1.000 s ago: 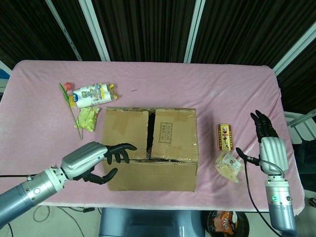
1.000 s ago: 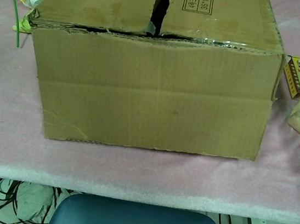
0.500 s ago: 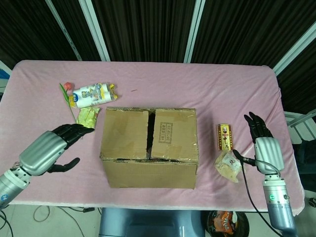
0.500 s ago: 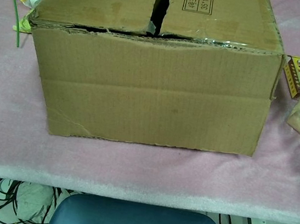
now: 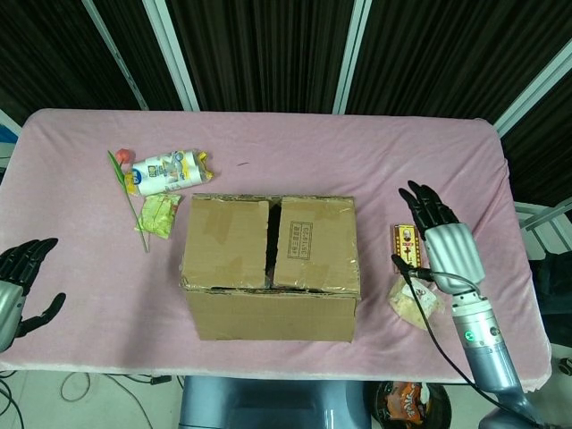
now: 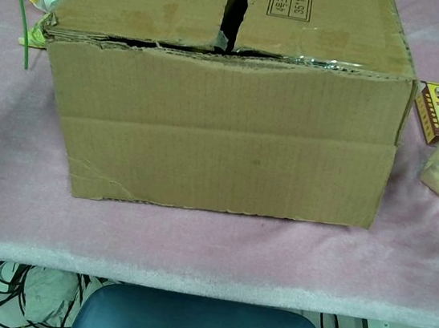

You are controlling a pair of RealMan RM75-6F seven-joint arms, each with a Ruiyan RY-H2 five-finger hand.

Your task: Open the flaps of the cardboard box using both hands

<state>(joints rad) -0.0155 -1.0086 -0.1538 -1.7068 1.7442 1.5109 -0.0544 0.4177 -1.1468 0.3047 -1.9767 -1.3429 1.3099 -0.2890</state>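
Observation:
A brown cardboard box (image 5: 271, 266) stands near the table's front edge, and it fills the chest view (image 6: 227, 108). Its two top flaps lie down flat with a dark gap between them. My left hand (image 5: 16, 286) is at the far left edge of the head view, well away from the box, fingers apart and empty. My right hand (image 5: 441, 241) hovers to the right of the box above the small packets, fingers spread, holding nothing. Neither hand shows in the chest view.
On the pink tablecloth (image 5: 295, 161), a white snack bag (image 5: 165, 172), a green-stemmed flower (image 5: 128, 192) and a yellow packet (image 5: 160, 215) lie left of the box. A small red and yellow carton (image 5: 407, 248) and a clear bag of pale food (image 5: 413, 302) lie right of it.
My left hand has drawn back from the box's left front corner to the far left edge. My right hand has moved up and left, closer to the box. The box shifted slightly.

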